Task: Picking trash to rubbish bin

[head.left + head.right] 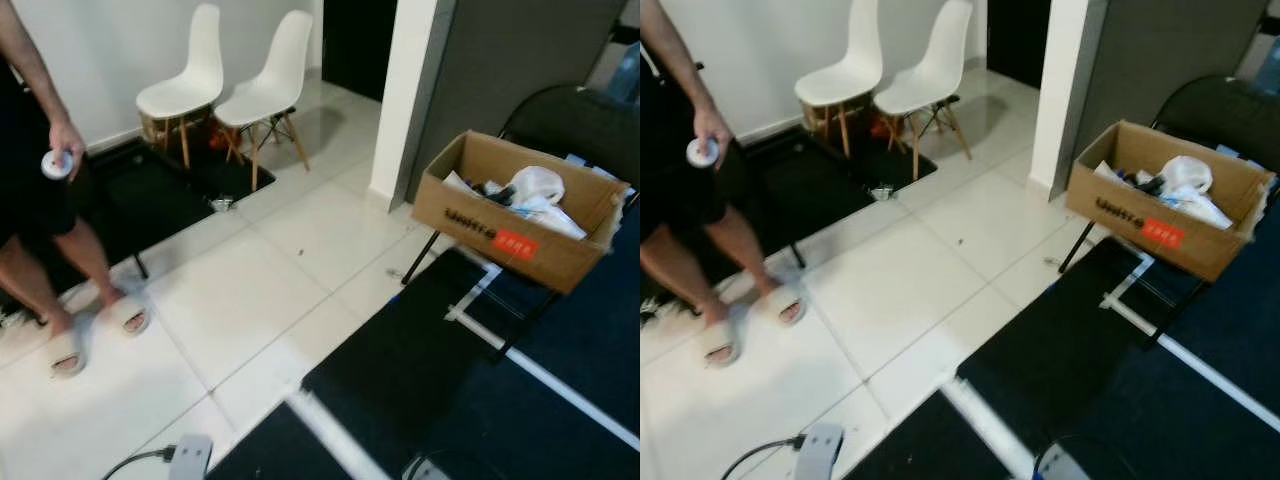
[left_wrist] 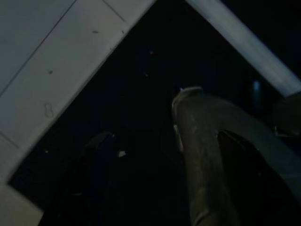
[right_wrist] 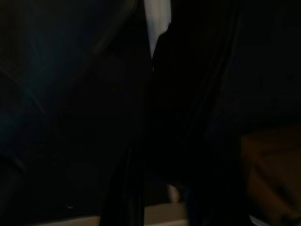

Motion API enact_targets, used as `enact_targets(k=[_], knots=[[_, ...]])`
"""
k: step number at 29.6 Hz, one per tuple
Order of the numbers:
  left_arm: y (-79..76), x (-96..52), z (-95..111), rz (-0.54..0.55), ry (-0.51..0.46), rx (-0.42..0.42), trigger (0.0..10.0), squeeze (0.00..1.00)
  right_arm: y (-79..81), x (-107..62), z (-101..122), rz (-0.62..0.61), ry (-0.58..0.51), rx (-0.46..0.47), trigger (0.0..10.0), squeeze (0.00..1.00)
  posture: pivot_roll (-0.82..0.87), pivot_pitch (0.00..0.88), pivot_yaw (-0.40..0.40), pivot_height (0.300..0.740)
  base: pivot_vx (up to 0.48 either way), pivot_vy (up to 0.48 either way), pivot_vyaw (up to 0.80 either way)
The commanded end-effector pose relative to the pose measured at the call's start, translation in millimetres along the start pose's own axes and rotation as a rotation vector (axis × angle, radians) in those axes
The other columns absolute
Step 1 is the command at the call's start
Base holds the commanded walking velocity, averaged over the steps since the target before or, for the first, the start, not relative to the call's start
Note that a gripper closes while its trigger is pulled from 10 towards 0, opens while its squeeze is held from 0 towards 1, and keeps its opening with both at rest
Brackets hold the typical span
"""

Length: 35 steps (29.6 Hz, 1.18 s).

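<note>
Person: stands at the far left [image 1: 40, 200] in sandals, one hand [image 1: 65, 140] holding a small white round object [image 1: 55, 164]; what that object is cannot be told.
Cable and block: a grey block [image 1: 190, 455] with a black cable, part of the robot itself, shows above the white tiled floor [image 1: 250, 300] at the near edge.
Chairs: two white chairs [image 1: 230, 85] stand side by side against the back wall, partly over a black mat [image 1: 160, 195].
Trash: a small crumpled silver-grey scrap [image 1: 221, 203] lies at the edge of that mat, just in front of the chairs and well apart from the robot. This is judged the likeliest piece to collect.
Handling: the scrap looks light, thin and easily crushed, like foil or wrapper; it should give under the fingers. Judged best taken across its raised middle with a low pinch, since the tile beneath is smooth and it may slide.
Bin: a cardboard box [image 1: 520, 215] with a red label, on a black frame at the right, already holds white bags and other rubbish. It appears to serve as the bin.
Dark mats: black and blue mats [image 1: 430, 370] with white tape lines cover the near right floor.
Left gripper: hangs idle over dark mat and tile; one black finger [image 2: 202, 155] can be made out, but whether the fingers are apart or together cannot be told.
Right gripper: wrist view too dark to judge; cannot tell.
</note>
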<state>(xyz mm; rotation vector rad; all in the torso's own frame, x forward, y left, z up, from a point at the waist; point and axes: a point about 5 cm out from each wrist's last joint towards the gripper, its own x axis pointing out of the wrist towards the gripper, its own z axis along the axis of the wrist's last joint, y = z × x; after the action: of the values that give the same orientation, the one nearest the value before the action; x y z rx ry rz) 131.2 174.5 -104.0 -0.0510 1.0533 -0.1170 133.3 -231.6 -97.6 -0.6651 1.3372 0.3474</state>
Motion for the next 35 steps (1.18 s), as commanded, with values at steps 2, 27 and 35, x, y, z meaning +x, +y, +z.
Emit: enact_targets(k=[2, 27, 35], knots=[[0.9, -2.1, -11, 0.002, 0.044, -0.002, 10.0, 0.00, 3.5, 0.3, 2, 0.017, -0.012, 0.001, 10.0, 0.00, -0.01, 0.039, 0.080, 0.740, 0.000, 0.000, -0.80], [4.3, -2.6, -11, 0.030, 0.041, -0.007, 10.0, 0.00, 19.1, 1.7, 11, 0.035, -0.027, -0.008, 10.0, 0.00, 0.00, 0.039, 0.082, 0.740, 0.000, 0.000, -0.80], [6.4, -2.9, -9, 0.028, 0.032, 0.003, 10.0, 0.00, 11.9, -0.2, 26, 0.032, -0.141, 0.083, 10.0, 0.00, 0.00, 0.039, 0.085, 0.740, 0.034, 0.000, -0.25]])
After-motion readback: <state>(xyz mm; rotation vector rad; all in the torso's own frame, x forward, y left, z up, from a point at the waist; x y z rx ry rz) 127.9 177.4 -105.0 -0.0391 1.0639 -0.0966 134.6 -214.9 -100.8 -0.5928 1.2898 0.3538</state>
